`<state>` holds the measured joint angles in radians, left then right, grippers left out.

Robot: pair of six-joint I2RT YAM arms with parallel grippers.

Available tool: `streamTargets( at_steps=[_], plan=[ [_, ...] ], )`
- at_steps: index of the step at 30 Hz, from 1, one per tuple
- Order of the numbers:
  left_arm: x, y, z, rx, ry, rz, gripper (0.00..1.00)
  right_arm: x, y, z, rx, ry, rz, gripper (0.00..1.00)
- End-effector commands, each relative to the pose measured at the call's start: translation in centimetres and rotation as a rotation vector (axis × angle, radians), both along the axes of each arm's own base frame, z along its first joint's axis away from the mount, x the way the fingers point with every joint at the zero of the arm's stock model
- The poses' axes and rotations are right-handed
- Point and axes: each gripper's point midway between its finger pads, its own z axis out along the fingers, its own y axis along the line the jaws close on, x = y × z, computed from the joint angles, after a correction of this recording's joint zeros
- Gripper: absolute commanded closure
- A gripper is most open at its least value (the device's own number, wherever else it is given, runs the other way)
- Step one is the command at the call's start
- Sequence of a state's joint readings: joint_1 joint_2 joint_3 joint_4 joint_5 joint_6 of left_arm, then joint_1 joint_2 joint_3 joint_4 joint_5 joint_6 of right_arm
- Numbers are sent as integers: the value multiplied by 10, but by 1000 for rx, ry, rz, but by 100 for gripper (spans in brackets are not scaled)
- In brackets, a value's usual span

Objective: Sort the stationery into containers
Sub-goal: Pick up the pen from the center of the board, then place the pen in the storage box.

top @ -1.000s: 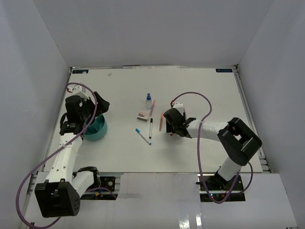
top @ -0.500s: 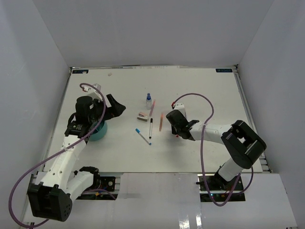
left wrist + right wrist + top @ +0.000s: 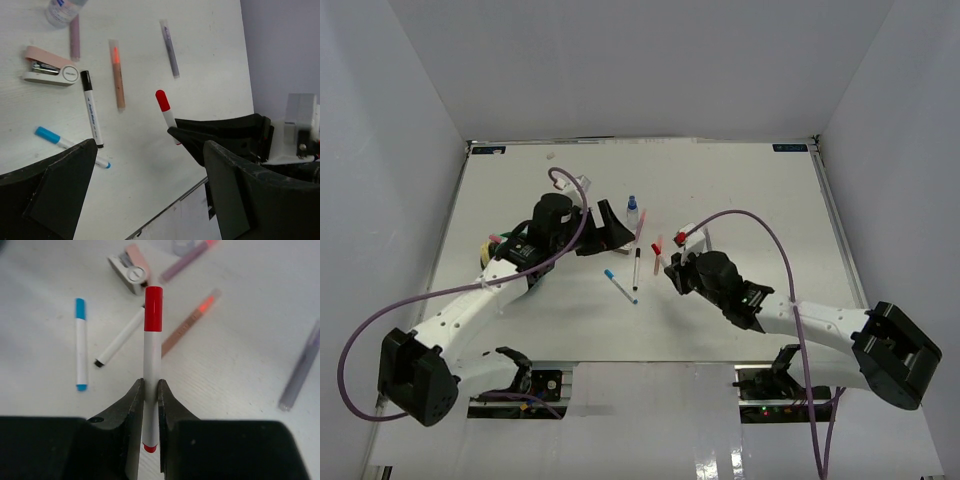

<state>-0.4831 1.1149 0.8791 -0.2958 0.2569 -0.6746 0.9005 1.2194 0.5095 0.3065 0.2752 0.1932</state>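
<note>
My right gripper [image 3: 151,405] is shut on a white pen with a red cap [image 3: 151,340], which sticks forward out of the jaws above the table. In the top view this gripper [image 3: 670,268] holds the red cap [image 3: 657,243] over the orange pen. My left gripper [image 3: 615,228] stands open and empty over the pile, its fingers [image 3: 50,190] wide apart. Below it lie a black-capped marker [image 3: 91,107], a blue-capped marker [image 3: 70,145], an orange pen [image 3: 117,75], a grey pen [image 3: 170,47], a pink-white stapler-like block [image 3: 50,70] and a blue-capped bottle [image 3: 62,10]. The containers are hidden under the left arm.
The near table edge [image 3: 165,210] runs well to the near side of the left gripper's fingers. A mauve pen [image 3: 187,260] lies beside the bottle [image 3: 633,210]. The two grippers are close together at mid-table. A small tan and pink item [image 3: 488,242] shows beside the left arm.
My left arm swung right, from beside the teal cup to the pile. My right gripper shut on the red pen and lifted it, drawing back toward the near side.
</note>
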Motion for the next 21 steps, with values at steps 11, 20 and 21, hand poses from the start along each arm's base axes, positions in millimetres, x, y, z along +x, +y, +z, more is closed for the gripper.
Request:
streamTargets(
  at_steps=[11,20,21],
  plan=[
    [-10,-86,-6,22,36,-108,12,-31,35,69,227,-264,263,92],
    [-11,-101,-16,36,60,-130,36,-29,30,71,244,-282,237,90],
    [-10,-102,-15,33,57,-130,39,-29,28,71,241,-285,232,89]
  ],
)
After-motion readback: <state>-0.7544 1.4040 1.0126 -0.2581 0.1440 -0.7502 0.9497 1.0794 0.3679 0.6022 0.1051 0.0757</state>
